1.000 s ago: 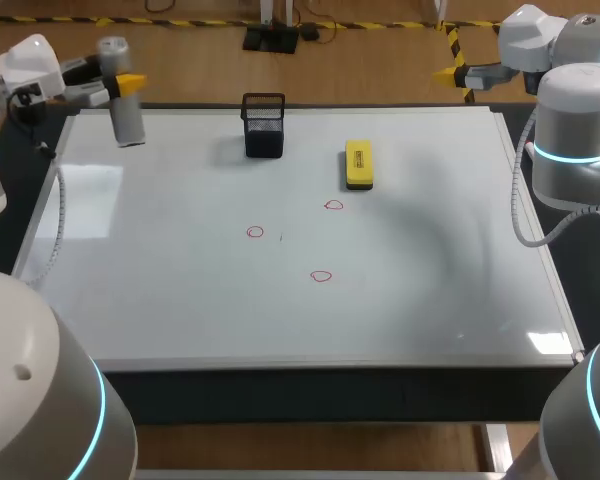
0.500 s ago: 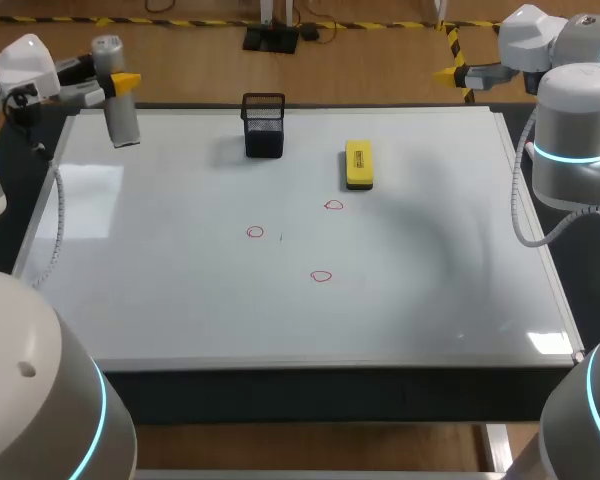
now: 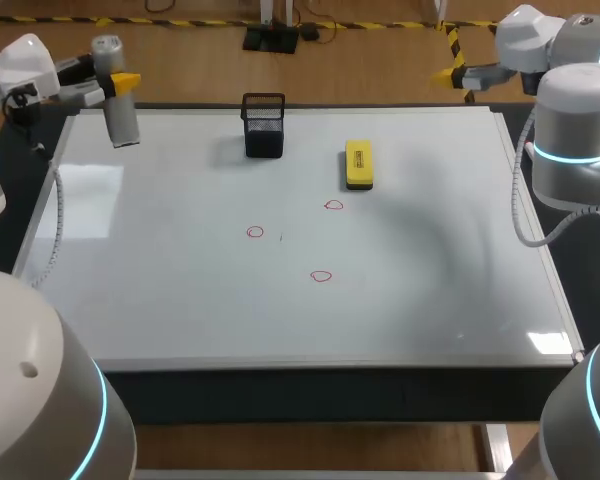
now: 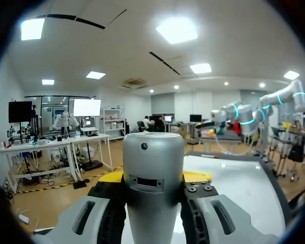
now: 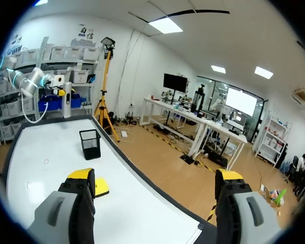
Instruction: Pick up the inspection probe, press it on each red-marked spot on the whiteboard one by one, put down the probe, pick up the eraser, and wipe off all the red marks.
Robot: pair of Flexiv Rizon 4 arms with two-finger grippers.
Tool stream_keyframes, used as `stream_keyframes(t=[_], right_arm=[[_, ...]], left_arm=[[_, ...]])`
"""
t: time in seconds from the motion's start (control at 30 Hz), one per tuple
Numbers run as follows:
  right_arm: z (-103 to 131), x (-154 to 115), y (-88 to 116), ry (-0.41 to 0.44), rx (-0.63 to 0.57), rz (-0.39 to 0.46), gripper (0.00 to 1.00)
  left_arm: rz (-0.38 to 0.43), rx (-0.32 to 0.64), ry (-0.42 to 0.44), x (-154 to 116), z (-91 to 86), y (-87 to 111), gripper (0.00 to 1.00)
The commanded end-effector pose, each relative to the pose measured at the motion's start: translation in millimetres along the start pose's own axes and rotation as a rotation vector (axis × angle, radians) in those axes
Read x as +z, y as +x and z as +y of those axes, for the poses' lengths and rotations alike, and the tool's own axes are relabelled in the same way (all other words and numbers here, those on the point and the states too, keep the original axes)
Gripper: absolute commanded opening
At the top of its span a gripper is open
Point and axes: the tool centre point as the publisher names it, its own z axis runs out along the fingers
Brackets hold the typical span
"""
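Three red marks [image 3: 321,276] lie mid-whiteboard [image 3: 180,300]. Beyond them lie one yellow eraser [image 3: 358,164] and one black mesh holder [image 3: 263,126]. Over the far left corner, the left fingers [image 3: 127,83] clamp the single grey probe [image 3: 117,110]. The right fingers [image 3: 450,73] are spread wide, empty.

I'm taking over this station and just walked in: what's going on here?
The left gripper holds the probe near the whiteboard's far left corner, away from the three red marks. The right gripper is open and empty at the far right corner. The eraser lies on the board, right of the black holder.
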Motion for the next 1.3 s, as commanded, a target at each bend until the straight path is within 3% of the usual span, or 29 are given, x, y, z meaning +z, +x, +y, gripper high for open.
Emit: stream_keyframes(t=[0.03, 0.3, 0.4, 0.53, 0.8, 1.0, 1.17, 1.3], right_arm=[[1, 9, 1, 0.068, -0.092, 0.157, 1.00], [-5, 23, 22, 0.188, -0.295, 0.433, 1.00], [-12, 29, 30, 0.296, -0.411, 0.529, 1.00], [-18, 34, 40, 0.367, -0.541, 0.639, 1.00], [-33, 47, 62, 0.535, -0.948, 0.832, 1.00], [-43, 54, 81, 0.564, -1.198, 0.918, 1.00], [-60, 62, 91, 0.640, -1.558, 0.911, 1.00], [-62, 64, 91, 0.671, -1.594, 0.902, 1.00]], left_arm=[[-0.003, 0.001, 0.000, 0, -0.8, 0.6, 0.00], [-0.003, 0.001, 0.000, 0, -0.8, 0.6, 0.00], [-0.003, 0.001, 0.000, 0, -0.8, 0.6, 0.00], [-0.003, 0.001, 0.000, 0, -0.8, 0.6, 0.00], [-0.003, 0.001, 0.000, 0, -0.8, 0.6, 0.00], [-0.003, 0.001, 0.000, 0, -0.8, 0.6, 0.00], [-0.003, 0.001, 0.000, 0, -0.8, 0.6, 0.00], [-0.003, 0.001, 0.000, 0, -0.8, 0.6, 0.00]])
